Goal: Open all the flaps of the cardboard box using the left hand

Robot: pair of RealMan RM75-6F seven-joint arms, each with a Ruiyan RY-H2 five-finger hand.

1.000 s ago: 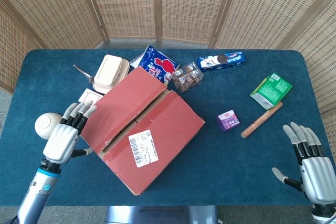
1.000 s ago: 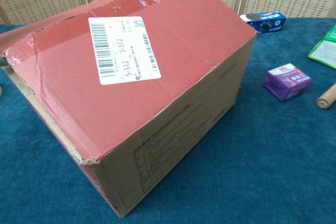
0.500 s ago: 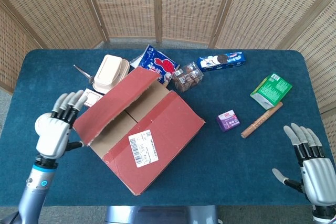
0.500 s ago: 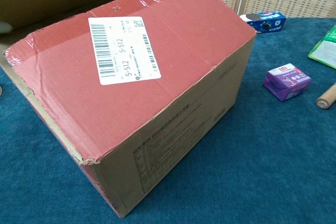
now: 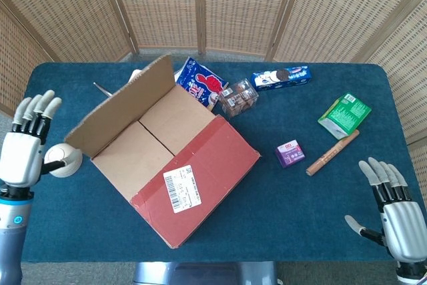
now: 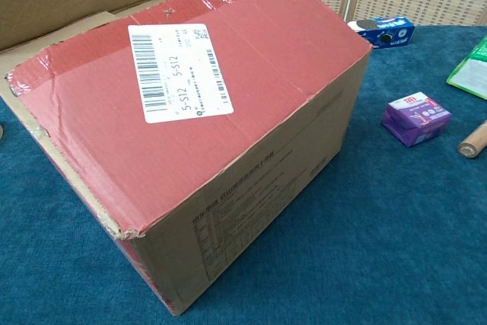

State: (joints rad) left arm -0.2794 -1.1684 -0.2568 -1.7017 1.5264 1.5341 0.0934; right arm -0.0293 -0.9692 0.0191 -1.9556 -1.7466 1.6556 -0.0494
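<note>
The cardboard box (image 5: pixel 183 175) sits mid-table, its red-taped top carrying a white barcode label (image 6: pixel 176 71). One long flap (image 5: pixel 117 113) stands raised on the box's left side, showing its brown inside. Beneath it two inner flaps (image 5: pixel 157 139) lie flat and closed. The other long flap (image 5: pixel 200 185), with the label, still lies shut. My left hand (image 5: pixel 25 148) hovers at the far left edge, fingers spread, holding nothing and apart from the box. My right hand (image 5: pixel 395 211) hovers open at the near right corner. Neither hand shows in the chest view.
Behind the box lie a blue snack bag (image 5: pixel 200 81), a clear box of brown sweets (image 5: pixel 239 97) and a blue biscuit pack (image 5: pixel 281 76). To the right are a purple box (image 5: pixel 289 153), a wooden stick (image 5: pixel 332 152) and a green packet (image 5: pixel 344 115). A white upturned bowl sits left.
The left long flap has swung up from flat to standing open. My left hand drew away leftward, to the table's edge. The right hand stayed put.
</note>
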